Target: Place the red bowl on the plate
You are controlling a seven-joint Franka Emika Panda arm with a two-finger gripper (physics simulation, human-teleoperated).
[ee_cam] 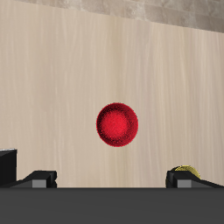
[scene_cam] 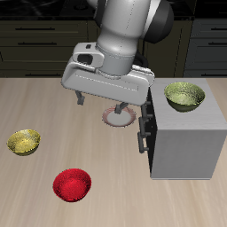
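The red bowl [scene_cam: 72, 184] sits upright on the wooden table near its front edge, glossy with a textured inside. In the wrist view the red bowl [ee_cam: 117, 124] lies far below, roughly centred between the fingers. My gripper [scene_cam: 108, 101] hangs high over the middle of the table, open and holding nothing; in the wrist view the gripper [ee_cam: 112, 179] shows both fingertips [ee_cam: 39, 178] wide apart. The plate [scene_cam: 118, 116], whitish with a reddish-brown rim, rests farther back on the table and is partly hidden behind the gripper's hand.
A grey cabinet [scene_cam: 186, 133] stands beside the plate with a yellow-green bowl [scene_cam: 183, 96] on top. Another yellow-green bowl [scene_cam: 24, 142] sits on the table, off to the side of the red bowl; its rim [ee_cam: 185, 169] peeks in by one finger.
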